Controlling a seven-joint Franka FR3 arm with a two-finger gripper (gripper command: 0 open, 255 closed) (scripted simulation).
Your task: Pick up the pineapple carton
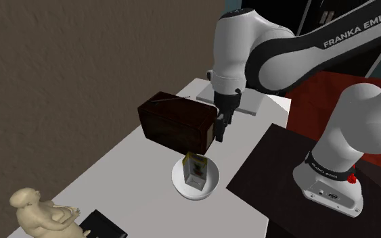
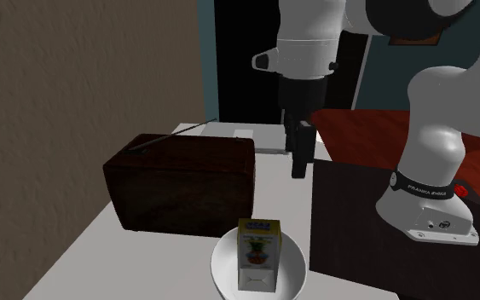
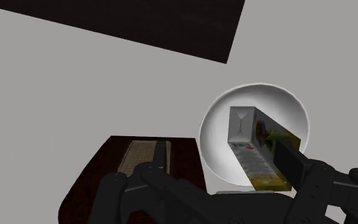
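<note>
The pineapple carton (image 1: 196,170) (image 2: 258,253) (image 3: 257,146) is yellow with a fruit picture and stands upright in a white bowl (image 1: 178,184) (image 2: 222,266) (image 3: 219,114) on the light grey table (image 1: 128,169). My black gripper (image 1: 220,126) (image 2: 299,164) (image 3: 215,160) hangs above the table, higher than the carton and behind the bowl, close to one end of a dark brown box. Its fingers stand apart and open, with nothing between them. In the wrist view the carton lies just off one fingertip (image 3: 285,153).
The dark brown box (image 1: 175,123) (image 2: 178,183) (image 3: 139,162), with a thin rod on top, stands right behind the bowl. A beige figurine (image 1: 40,213) and a flat black object (image 1: 102,226) sit at the near end. The dark stand top (image 1: 266,169) borders the table.
</note>
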